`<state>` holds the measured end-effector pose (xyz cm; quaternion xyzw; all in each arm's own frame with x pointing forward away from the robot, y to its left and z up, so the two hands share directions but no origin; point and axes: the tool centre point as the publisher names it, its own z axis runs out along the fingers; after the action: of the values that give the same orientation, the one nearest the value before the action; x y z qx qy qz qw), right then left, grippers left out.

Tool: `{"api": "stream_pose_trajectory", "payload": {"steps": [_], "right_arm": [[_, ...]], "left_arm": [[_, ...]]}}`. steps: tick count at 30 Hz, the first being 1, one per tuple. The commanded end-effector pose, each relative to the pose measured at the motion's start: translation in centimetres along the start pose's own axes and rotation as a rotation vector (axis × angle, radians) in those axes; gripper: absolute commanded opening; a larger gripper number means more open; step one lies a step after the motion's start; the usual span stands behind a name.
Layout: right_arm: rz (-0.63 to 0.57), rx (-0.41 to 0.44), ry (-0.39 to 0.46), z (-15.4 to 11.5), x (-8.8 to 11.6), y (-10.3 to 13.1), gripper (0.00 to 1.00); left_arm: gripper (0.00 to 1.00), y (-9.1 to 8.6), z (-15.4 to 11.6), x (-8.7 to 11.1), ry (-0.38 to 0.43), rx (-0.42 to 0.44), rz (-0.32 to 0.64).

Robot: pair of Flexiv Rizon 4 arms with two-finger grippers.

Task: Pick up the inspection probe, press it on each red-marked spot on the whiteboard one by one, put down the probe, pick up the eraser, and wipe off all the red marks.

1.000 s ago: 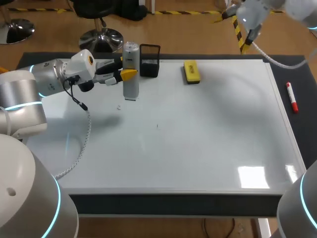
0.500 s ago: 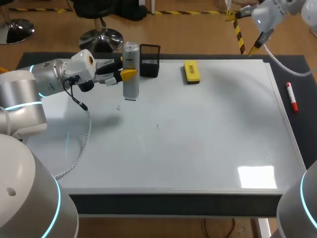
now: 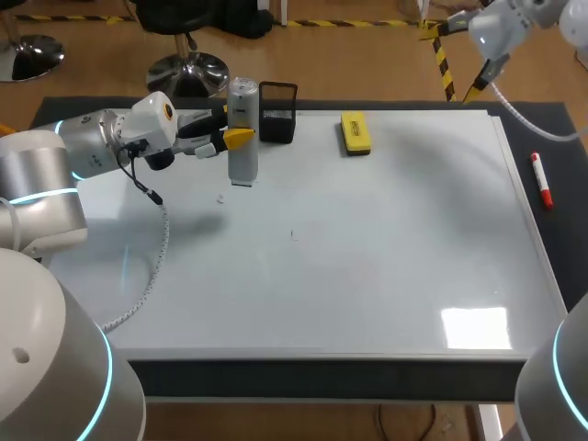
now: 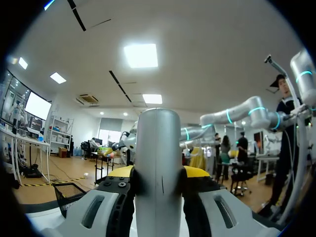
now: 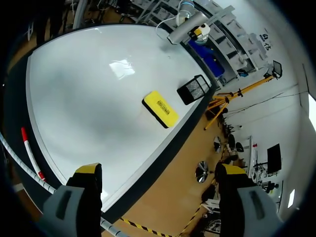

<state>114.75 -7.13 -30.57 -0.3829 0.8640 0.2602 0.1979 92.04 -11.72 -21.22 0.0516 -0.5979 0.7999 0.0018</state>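
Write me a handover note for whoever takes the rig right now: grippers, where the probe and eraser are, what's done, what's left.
Left gripper: shut on the probe, held upright at the whiteboard's far left, beside the mesh holder.
Right gripper: open, empty, raised beyond the board's far right corner.
Eraser: on the board near its far edge. Red marker: on the mat to the right.
Done: probe picked up.
Left: pressing, if any; put down the probe; wipe. No red marks can be made out.

eraser (image 3: 356,132) right of holder (image 3: 277,112) (probe (image 3: 243,129) left)
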Motion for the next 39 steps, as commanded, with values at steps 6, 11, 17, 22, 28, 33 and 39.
{"api": "stream_pose_trajectory", "payload": {"steps": [6,11,17,22,28,33,39], "right_arm": [[-0.002,-0.001,0.006,-0.1,-0.1,-0.1,1.00],[-0.002,-0.001,0.006,-0.1,-0.1,-0.1,1.00],[-0.002,-0.001,0.006,-0.1,-0.1,-0.1,1.00],[-0.002,-0.001,0.006,-0.1,-0.1,-0.1,1.00],[-0.002,-0.001,0.006,-0.1,-0.1,-0.1,1.00],[-0.002,-0.001,0.006,-0.1,-0.1,-0.1,1.00],[-0.002,-0.001,0.006,-0.1,-0.1,-0.1,1.00]], "left_arm": [[0.00,-1.1,0.0,-0.1,-0.007,0.012,0.033],[0.00,-1.8,0.1,-0.8,0.000,0.032,0.047],[0.00,-3.2,1.2,-2.4,0.028,0.058,0.071],[0.00,-4.4,2.4,-4.3,0.047,0.077,0.083],[0.00,-5.6,3.9,-6.3,0.074,0.101,0.101],[0.00,-6.2,4.9,-7.9,0.087,0.108,0.106],[0.00,-6.7,5.9,-9.7,0.101,0.114,0.114]]}}
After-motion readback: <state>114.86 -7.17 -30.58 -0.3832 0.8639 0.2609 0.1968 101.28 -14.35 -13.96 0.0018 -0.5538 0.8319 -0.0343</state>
